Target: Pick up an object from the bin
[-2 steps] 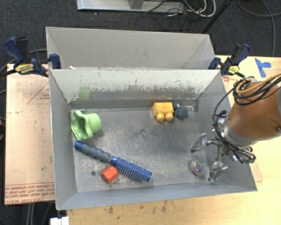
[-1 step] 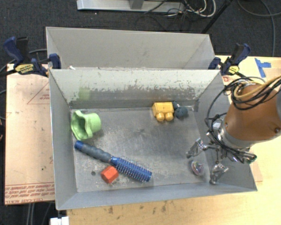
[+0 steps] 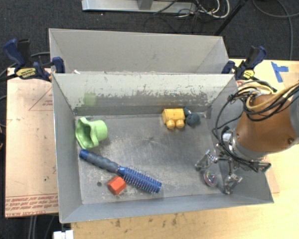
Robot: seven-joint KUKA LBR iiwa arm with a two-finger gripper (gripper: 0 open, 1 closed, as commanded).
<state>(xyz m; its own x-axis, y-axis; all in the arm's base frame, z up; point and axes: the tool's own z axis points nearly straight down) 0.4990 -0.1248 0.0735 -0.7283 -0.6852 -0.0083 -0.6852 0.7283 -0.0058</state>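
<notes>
One claw [image 3: 218, 175], btm-right bin [image 3: 149, 146] corner, partly under orange cover [image 3: 265, 126].

One each: green cup [image 3: 91, 132], brush [image 3: 122, 172], red block [image 3: 116, 185], yellow toy [image 3: 173, 118], dark lump [image 3: 193, 118].

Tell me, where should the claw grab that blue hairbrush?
Probably the smooth handle of the blue hairbrush, coming straight down from above and closing across its narrow width. It lies flat and bare, while the red block sits close beside the bristled head.
</notes>
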